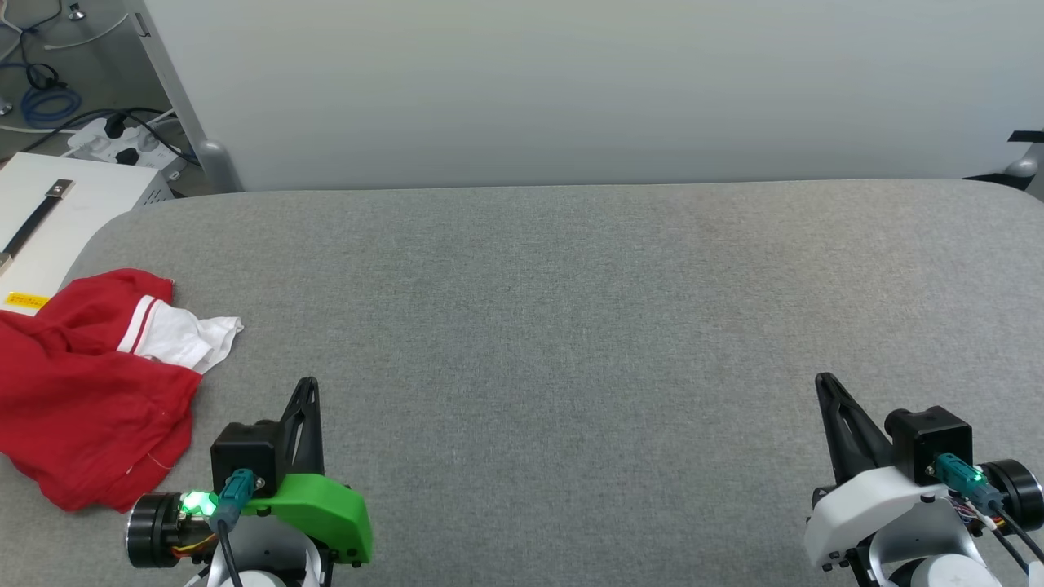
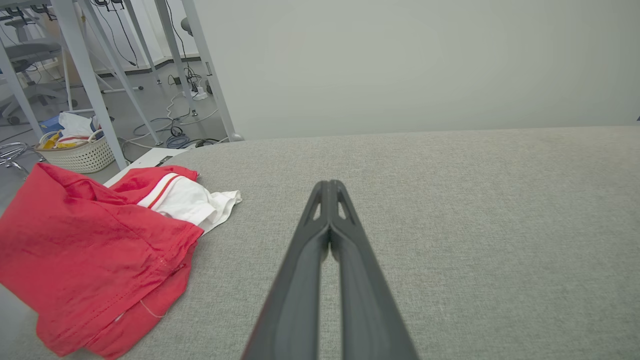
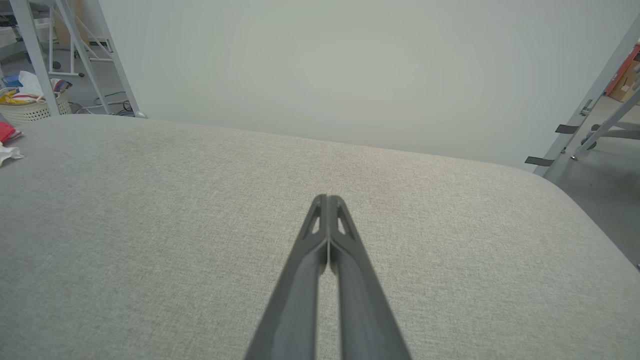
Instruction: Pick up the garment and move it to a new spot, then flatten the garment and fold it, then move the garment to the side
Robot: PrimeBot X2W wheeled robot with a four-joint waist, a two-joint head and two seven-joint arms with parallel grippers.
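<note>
Grey fabric tabletop (image 1: 571,285); pale wall panel (image 1: 571,81) behind; white box (image 1: 57,212), power strip (image 1: 114,143), blue cable coil (image 1: 49,104) at left

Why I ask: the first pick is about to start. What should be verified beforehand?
1. Crumpled red soft-fabric shirt with white sleeves in view at the grey fabric-covered table's left edge: ok.
2. Shirt untouched by either arm: ok.
3. Left jaws open for grasping: not ok, shut.
4. Right jaws open: not ok, shut.
5. Bare landing spot mid-table: ok.
6. How much shirt overhangs the edge: cannot tell.
</note>
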